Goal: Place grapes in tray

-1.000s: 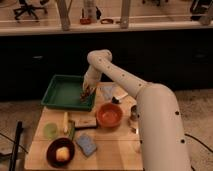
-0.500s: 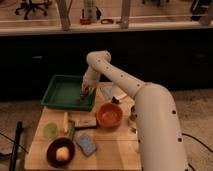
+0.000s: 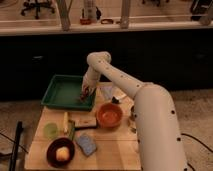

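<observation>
The green rectangular tray (image 3: 62,93) sits at the back left of the wooden table. My gripper (image 3: 84,95) hangs over the tray's right side, reaching down just inside its right wall. A small dark lump, the grapes (image 3: 82,98), shows at the gripper's tip, low inside the tray. I cannot tell whether the grapes rest on the tray floor or are held.
An orange bowl (image 3: 109,115) stands right of the tray. A dark bowl (image 3: 60,152) with a pale yellow fruit is at the front left. A blue sponge (image 3: 86,144), a green cup (image 3: 50,130) and a flat bar (image 3: 86,122) lie between. My white arm (image 3: 150,115) spans the table's right side.
The gripper has stayed over the tray's right side, lowered slightly toward its floor. Nothing else on the table has moved.
</observation>
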You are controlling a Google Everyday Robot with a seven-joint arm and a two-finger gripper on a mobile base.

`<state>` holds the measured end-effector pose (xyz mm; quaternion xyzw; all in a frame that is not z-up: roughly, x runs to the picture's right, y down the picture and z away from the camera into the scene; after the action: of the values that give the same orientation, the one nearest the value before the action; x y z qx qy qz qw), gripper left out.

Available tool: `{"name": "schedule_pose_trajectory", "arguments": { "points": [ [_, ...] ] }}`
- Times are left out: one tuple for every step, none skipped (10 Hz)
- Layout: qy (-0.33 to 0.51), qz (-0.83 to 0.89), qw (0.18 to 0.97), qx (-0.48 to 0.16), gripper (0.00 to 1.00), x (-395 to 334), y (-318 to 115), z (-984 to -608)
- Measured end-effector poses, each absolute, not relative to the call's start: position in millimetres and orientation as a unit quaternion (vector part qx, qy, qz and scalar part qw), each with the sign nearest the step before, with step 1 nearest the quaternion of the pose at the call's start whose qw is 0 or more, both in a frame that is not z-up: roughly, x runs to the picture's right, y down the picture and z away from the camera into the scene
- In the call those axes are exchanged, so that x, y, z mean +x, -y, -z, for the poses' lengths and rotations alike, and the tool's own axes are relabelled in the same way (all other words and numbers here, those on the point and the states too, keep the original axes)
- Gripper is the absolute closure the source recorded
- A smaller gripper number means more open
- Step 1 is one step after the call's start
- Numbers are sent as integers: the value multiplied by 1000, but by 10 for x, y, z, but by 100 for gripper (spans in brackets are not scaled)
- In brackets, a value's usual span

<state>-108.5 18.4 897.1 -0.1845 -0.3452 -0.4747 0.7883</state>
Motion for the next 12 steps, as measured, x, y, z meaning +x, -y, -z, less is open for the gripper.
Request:
{"name": "schedule_pose_trajectory", "arguments": {
  "points": [
    [346,476,788,-184,100,-1085,-188,-8978],
    [346,477,787,-183,100,-1083,-192,-8986],
    [342,481,785,-187,100,-1112,-176,-8990],
    [339,486,783,-190,100,-1176,-173,-8995],
    [336,491,781,-193,100,-1249,-163,-8992],
    [331,494,778,-199,100,-1257,-169,-8994],
    [328,498,778,-200,100,-1285,-149,-8996],
    [326,503,774,-203,100,-1338,-145,-8987],
    [324,507,772,-204,100,-1379,-134,-8984],
    [320,512,769,-209,100,-1392,-132,-8974],
    [318,515,768,-209,100,-1409,-115,-8976],
    [317,519,765,-211,100,-1425,-111,-8967]
  ]
}}
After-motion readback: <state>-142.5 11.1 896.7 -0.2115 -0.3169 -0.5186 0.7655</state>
